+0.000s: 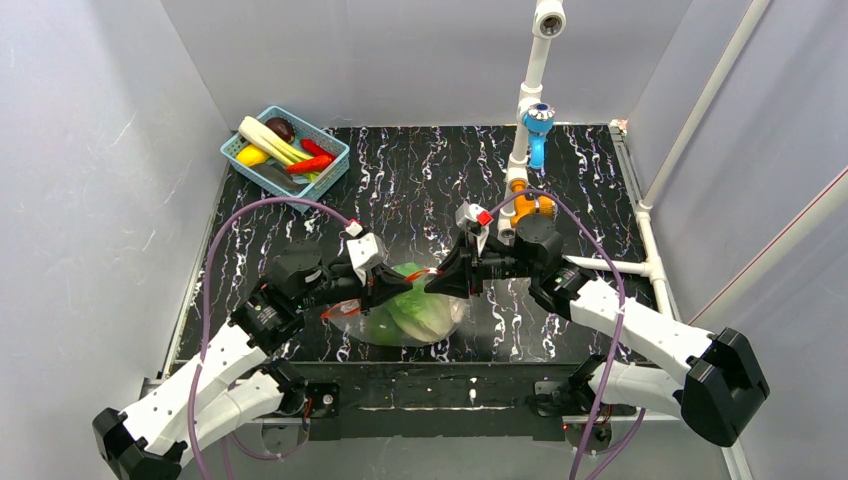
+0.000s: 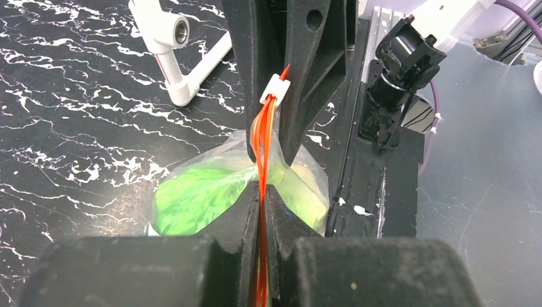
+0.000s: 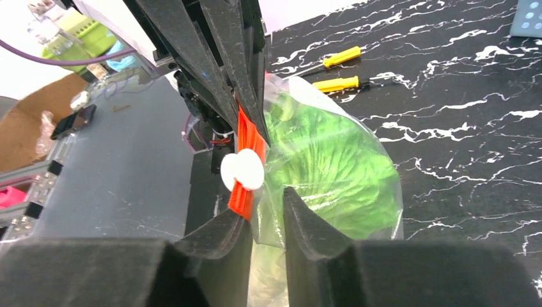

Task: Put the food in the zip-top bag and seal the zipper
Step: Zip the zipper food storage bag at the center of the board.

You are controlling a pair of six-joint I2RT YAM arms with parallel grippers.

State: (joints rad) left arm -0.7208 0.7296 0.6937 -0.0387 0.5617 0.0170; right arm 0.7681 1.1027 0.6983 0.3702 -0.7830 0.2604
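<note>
1. We see the black marbled table [image 1: 420,170] with a blue basket [image 1: 338,160] of toy vegetables at its far left corner, well apart from the work.
2. The zip-top bag [image 1: 452,312] sits near the middle of the table's near edge, between the two arms. Its mouth edge is held up and its body sags below the jaws.
3. The green lettuce [image 1: 405,310] fills most of the bag, pressed against the clear plastic.
4. The left gripper [image 1: 388,288] reaches in from the left. In its wrist view its jaws are pressed together on the red strip, which runs straight out between the fingertips [image 2: 246,204].
5. The right gripper [image 1: 445,281] faces it from the right. Its jaws are narrow, with the top of the bag and the strip caught between them. In its wrist view the strip lies against the inner face of the left-hand finger [image 3: 224,230].
6. The lettuce's pale yellow-green base [image 2: 303,192] shows inside the bag, on its near side.
7. The zipper [image 2: 259,137] spans the short gap from one pair of jaws to the other, its two red bands close together.
8. A small white slider [image 2: 275,89] rides on the strip just beside the right gripper's fingertips.
</note>
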